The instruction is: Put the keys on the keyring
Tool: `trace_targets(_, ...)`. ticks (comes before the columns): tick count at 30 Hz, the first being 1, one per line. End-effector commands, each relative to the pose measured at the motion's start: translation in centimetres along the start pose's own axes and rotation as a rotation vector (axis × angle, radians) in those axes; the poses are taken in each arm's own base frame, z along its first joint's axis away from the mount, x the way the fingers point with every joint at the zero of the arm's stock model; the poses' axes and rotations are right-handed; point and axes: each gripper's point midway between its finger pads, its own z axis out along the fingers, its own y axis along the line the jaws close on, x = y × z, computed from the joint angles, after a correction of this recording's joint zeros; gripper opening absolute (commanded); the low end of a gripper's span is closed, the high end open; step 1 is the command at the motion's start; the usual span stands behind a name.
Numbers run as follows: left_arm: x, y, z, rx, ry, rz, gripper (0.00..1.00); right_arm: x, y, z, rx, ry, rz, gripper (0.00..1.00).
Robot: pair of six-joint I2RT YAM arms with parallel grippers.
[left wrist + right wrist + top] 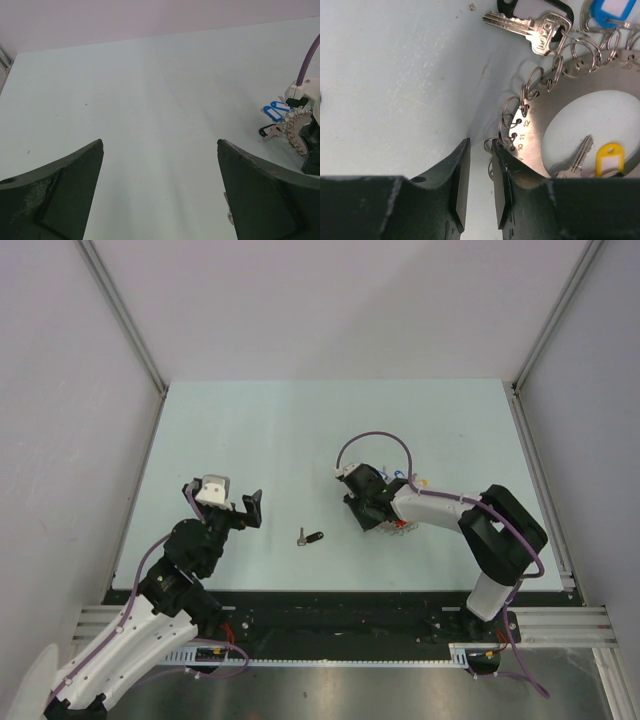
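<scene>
Right gripper [481,146] fingers [461,175] stand a narrow slit apart at the edge of the keyring [532,127], right of the middle of the table [250,440]. They are probably lining up to nip one small split ring [512,112]; whether one is already caught cannot be told. Left gripper [160,142] hangs spread wide and empty, likely kept free to fetch the loose black-headed key [310,537] lying between the two. From above, the wrist hides most of the keyring.
</scene>
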Motion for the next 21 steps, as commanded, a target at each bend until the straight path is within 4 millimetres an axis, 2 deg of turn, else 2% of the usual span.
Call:
trace_targets(1, -1.9, 0.0, -0.2, 0.011, -0.045, -0.008, 1.0, -0.7, 0.4, -0.1, -0.012, -0.073, 0.153, 0.29)
trace_targets(6, -1.9, 0.0, -0.2, 0.013, -0.043, -0.007, 1.0, 0.8, -0.2, 0.5, 0.045, -0.062, 0.196, 0.28)
trace_targets(15, -1.9, 0.0, -0.2, 0.011, -0.043, -0.007, 1.0, 1.7, -1.0, 1.9, 0.122, -0.069, 0.233, 0.27)
trace_targets(19, -1.9, 0.0, -0.2, 0.013, -0.045, -0.008, 1.0, 2.1, -0.9, 2.1, 0.12, -0.064, 0.238, 0.2)
trace_targets(21, -1.9, 0.0, -0.2, 0.011, -0.043, -0.007, 1.0, 1.9, -0.7, 1.8, 0.107, -0.076, 0.232, 0.12)
